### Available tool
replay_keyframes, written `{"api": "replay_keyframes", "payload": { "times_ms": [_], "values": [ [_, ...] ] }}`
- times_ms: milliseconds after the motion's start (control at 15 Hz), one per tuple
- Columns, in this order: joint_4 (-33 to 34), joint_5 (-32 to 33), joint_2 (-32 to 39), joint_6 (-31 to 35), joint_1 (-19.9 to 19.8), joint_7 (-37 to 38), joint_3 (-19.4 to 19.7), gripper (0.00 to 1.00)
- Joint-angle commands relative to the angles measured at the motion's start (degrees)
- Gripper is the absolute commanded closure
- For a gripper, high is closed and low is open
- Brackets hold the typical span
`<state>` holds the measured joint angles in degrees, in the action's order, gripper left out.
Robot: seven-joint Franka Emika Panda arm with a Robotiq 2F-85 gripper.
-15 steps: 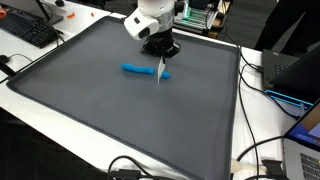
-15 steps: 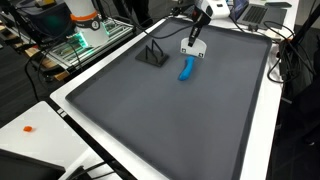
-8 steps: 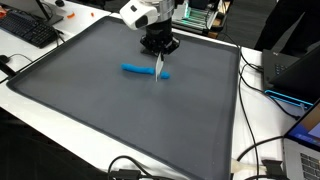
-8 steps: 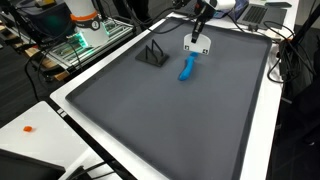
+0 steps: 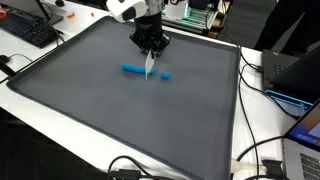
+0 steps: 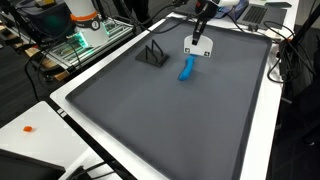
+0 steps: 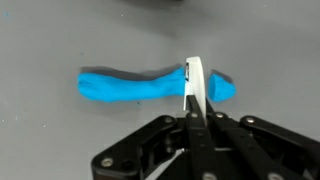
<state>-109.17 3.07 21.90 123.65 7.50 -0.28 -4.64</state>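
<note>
1. Toward the worktop (image 5: 120, 115) edge where the arm (image 5: 122, 9) is reaching in, roughly midway along it, a blue elongated thing (image 5: 135, 69) is lying flat.
2. The end effector (image 5: 150, 53) is hanging right above one end of that blue thing, pointing straight down.
3. Its jaws are pressing tight on a thin white piece (image 7: 194, 85), which is showing edge-on in the wrist view and crossing the blue thing near its end. I cannot tell whether the two are touching.
4. A small black stand (image 6: 152, 55) is sitting between the blue thing and the same edge, apart from both.
</note>
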Motion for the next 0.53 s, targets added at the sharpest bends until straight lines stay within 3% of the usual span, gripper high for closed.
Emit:
{"api": "replay_keyframes", "payload": {
  "times_ms": [0,467],
  "values": [
    [0.2,1.8,0.7,-1.1,-0.5,-1.3,0.4,0.99],
    [-0.3,2.3,2.3,-0.2,-0.6,-2.4,0.5,0.99]
  ]
}}
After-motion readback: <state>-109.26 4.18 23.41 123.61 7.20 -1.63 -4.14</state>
